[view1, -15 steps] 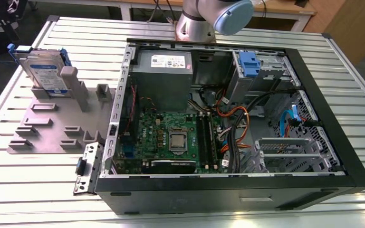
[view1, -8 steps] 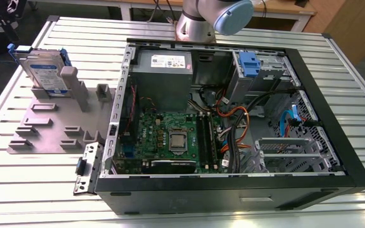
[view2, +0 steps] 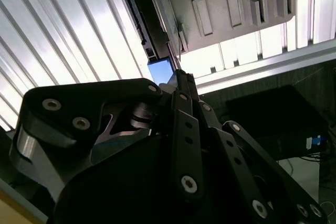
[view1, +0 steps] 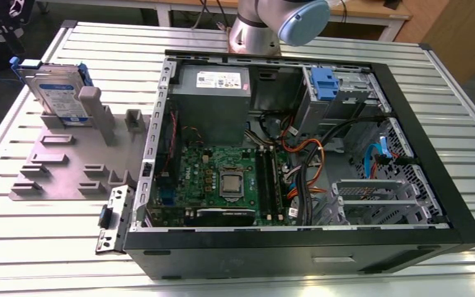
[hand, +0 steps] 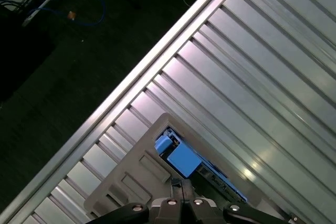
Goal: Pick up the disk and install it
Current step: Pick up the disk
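Observation:
The disk (view1: 59, 94) stands upright on edge in a grey slotted holder (view1: 60, 162) on the table, at the exterior view's left, beside the open computer case (view1: 402, 133). It is a silver drive with a white-and-blue label in a bright blue carrier. In the first wrist view I look down on the disk's blue top edge (hand: 184, 161), and my gripper (hand: 181, 184) hangs above it, apart from it. The fingertips (view2: 182, 77) meet with nothing between them, so the gripper is shut. The disk's blue edge (view2: 159, 70) sits just beyond those tips.
Inside the case lie a motherboard (view1: 221, 179), a grey power supply (view1: 213, 80), loose cables (view1: 303, 154) and a drive bay with a small blue latch (view1: 324, 83). The holder stands near the slatted table's edge (hand: 157, 56). Dark floor lies beyond it.

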{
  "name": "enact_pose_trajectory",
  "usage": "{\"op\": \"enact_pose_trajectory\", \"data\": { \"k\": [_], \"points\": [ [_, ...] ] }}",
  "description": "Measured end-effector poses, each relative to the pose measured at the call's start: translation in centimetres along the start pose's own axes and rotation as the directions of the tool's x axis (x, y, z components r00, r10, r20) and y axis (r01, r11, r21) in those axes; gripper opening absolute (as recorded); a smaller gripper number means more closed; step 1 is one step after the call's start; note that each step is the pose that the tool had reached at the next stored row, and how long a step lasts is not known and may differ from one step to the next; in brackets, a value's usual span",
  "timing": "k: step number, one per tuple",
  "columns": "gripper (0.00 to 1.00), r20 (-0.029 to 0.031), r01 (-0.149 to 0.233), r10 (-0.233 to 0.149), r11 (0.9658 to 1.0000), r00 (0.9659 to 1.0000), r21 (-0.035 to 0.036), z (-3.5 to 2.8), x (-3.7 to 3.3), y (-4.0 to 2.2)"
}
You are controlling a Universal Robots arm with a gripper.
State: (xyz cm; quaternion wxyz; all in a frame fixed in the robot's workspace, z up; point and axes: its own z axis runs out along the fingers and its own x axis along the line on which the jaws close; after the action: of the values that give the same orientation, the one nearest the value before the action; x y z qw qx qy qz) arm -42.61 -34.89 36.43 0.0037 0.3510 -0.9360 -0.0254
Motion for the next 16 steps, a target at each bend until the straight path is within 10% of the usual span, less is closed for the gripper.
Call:
{"op": "enact_pose_trajectory", "data": {
  "k": [8,16],
  "points": [
    [0.11,-0.0005,0.011,-0.011,0.9999,0.9999,-0.0001,0.0,0.0,0.0],
    [0.11,-0.0053,0.107,-0.107,0.9942,0.9942,-0.0015,0.0,0.0,0.0]
  ]
}}
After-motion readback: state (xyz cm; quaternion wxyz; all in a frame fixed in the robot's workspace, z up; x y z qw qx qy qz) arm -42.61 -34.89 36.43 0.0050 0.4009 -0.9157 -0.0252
